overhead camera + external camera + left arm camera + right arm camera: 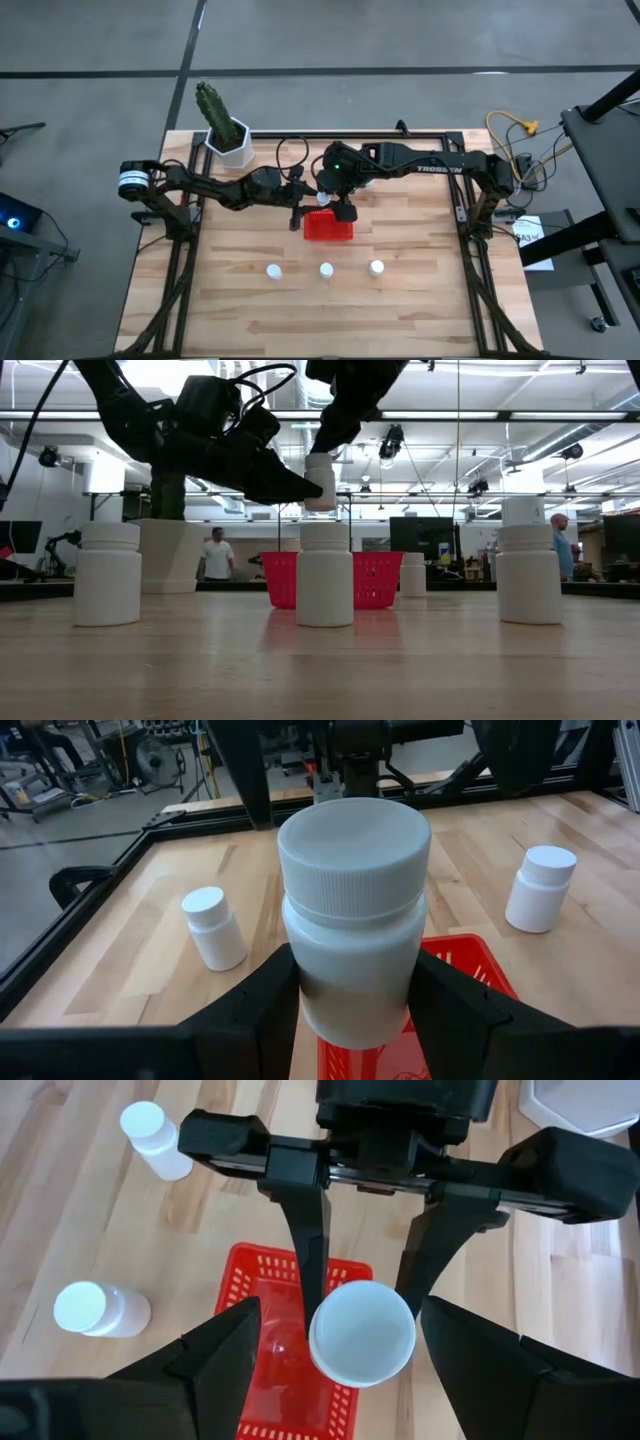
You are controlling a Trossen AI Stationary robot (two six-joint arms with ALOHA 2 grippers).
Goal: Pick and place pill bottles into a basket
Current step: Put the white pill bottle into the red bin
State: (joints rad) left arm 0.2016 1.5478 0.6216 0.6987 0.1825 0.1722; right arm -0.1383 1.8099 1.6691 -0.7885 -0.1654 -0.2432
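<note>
- Three pill bottles stand in a row nearest the low camera, toward the desk's front edge: left bottle (273, 270), middle bottle (326, 269), right bottle (376, 267). All are upright, capped and well apart, probably waiting their turn.
- Left gripper (352, 1010) is clamped on a fourth bottle (353, 920), its fingers (250, 1010) pressing either side of the body below the cap. It holds the bottle upright above the red basket (328, 228), which sits mid-desk behind the row, so a straight drop should land it inside.
- Right gripper (340, 1370) hovers over that same bottle with its fingers spread apart and nothing in them.
- One more bottle (411, 574) stands beyond the basket.
- White plant pot (232, 143) with a cactus sits at the back-left corner.
- White lettering on the right arm is too small to read; the bottles show no labels.
</note>
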